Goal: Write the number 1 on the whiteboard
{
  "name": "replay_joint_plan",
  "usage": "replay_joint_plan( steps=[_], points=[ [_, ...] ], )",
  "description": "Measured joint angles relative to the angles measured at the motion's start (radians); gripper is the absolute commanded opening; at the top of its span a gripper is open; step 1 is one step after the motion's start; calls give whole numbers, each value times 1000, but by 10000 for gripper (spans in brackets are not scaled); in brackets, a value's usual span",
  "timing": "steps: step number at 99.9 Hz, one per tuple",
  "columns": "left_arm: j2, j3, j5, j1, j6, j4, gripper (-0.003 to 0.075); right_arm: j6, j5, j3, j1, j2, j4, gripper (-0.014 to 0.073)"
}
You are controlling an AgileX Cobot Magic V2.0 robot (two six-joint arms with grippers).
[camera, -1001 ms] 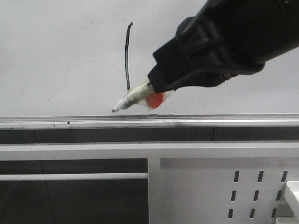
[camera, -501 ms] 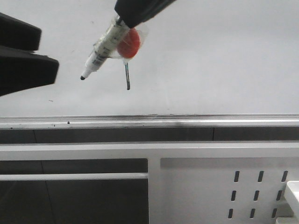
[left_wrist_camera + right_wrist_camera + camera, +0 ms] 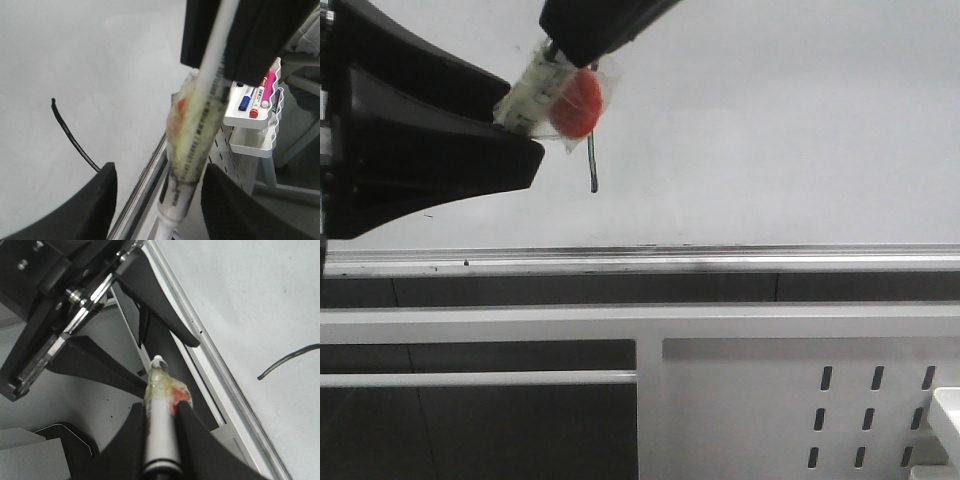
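Observation:
The whiteboard (image 3: pixel 770 120) fills the back, with its silver rail (image 3: pixel 720 255) below. The number 1 (image 3: pixel 592 165) is a thin black stroke; its upper part is hidden behind the marker. It also shows in the left wrist view (image 3: pixel 72 137) and the right wrist view (image 3: pixel 287 361). My right gripper (image 3: pixel 560 48) comes in from the top and is shut on a taped marker pen (image 3: pixel 535 90) with a red patch. My left gripper (image 3: pixel 520 120) is open, and its two black fingers stand either side of the pen's tip end (image 3: pixel 192 150), not touching it.
Below the rail is a white metal panel with oval slots (image 3: pixel 800 400) and dark gaps. A white tray (image 3: pixel 255 112) on that panel holds blue, red and pink markers. A tray corner (image 3: pixel 948 410) shows at the lower right.
My right gripper has carried the pen up and to the left, away from the stroke's lower end. My left gripper has come in from the left, its open fingers now around the pen's tip.

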Motion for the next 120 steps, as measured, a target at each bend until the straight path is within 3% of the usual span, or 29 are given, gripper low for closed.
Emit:
replay_joint_plan(
  steps=[6,14,50,57,72,78,85,92,109,120],
  points=[
    [0,0,0,0,0,0,225,0,0,0,0,0,0,-77],
    [0,0,-2,0,0,21,-25,0,-2,-1,0,0,-2,-77],
    [0,0,-6,-4,21,92,-20,0,4,-1,0,0,4,-60],
    [0,0,-6,-4,21,92,-20,0,4,-1,0,0,9,36],
    [0,-2,0,-4,12,82,-20,0,-4,-19,0,0,27,484],
    [0,-2,15,-4,-2,57,-20,0,-6,-35,0,0,27,540],
    [0,-2,29,-4,-16,8,-20,0,-8,-55,0,-8,16,506],
    [0,-2,40,-4,-20,-48,-20,0,-15,-69,0,-30,-11,409],
    [0,38,12,-4,-24,-198,-20,0,-10,-80,-2,-122,-75,-78],
    [0,91,-81,-4,-22,-311,-20,18,24,-80,-26,-167,-87,-69]
  ],
)
